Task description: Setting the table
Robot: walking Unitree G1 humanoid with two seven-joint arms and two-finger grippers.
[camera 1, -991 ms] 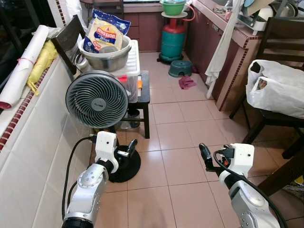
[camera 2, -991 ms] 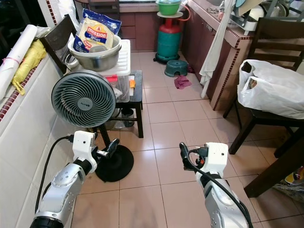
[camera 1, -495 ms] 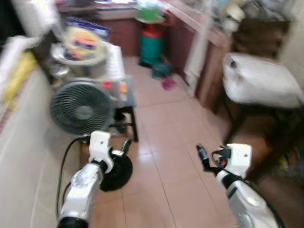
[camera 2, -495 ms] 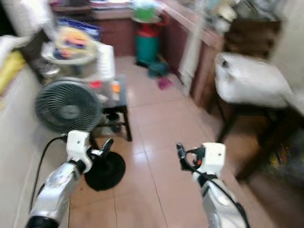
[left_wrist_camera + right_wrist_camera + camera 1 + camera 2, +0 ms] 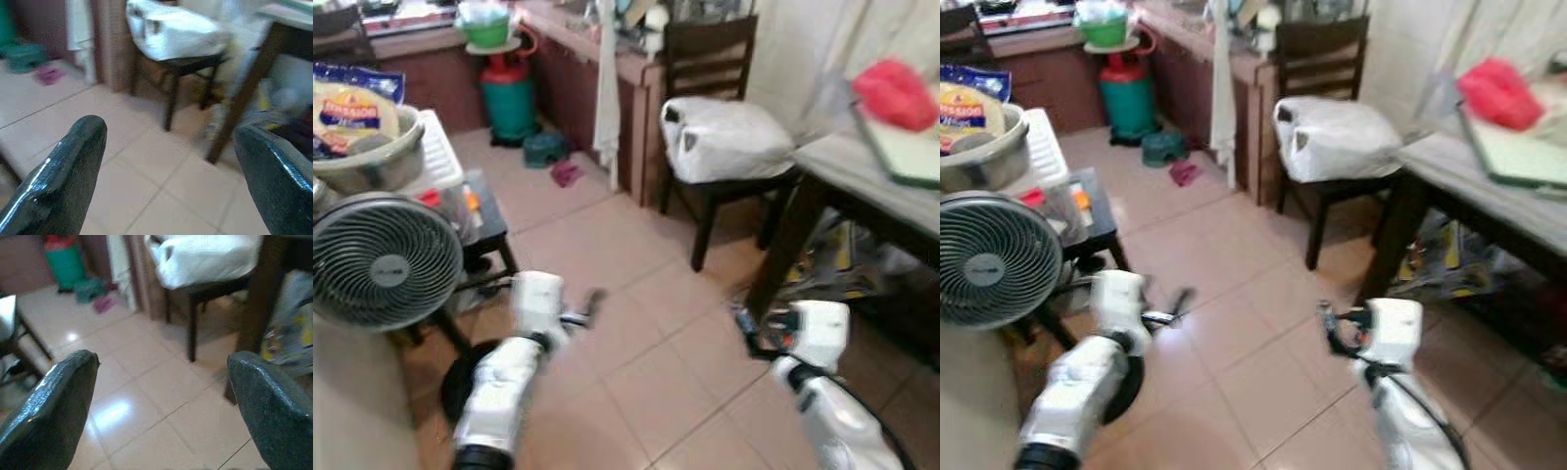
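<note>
The table (image 5: 862, 181) lies ahead and to the right of both grippers, its near leg standing just beyond the right gripper (image 5: 744, 323), so the right arm is plainly the nearer one. Judging from this, the coming move is to go on toward the table's side before anything can be set on it. Its top runs away from the robot along the right, with a red bundle (image 5: 893, 90) and a flat pale board (image 5: 901, 152) on it. The left gripper (image 5: 592, 299) hangs over bare floor, well apart from the table. Both grippers are empty, their fingers spread wide, as the wrist views show. Between the table and the counter stands a chair (image 5: 705, 59) bearing a white bag (image 5: 724, 137). To the left gripper's left a fan (image 5: 382, 259) stands, and behind it a bowl (image 5: 362, 162) holds a packet (image 5: 347, 103) whose blurred wording looks like "Mission".
</note>
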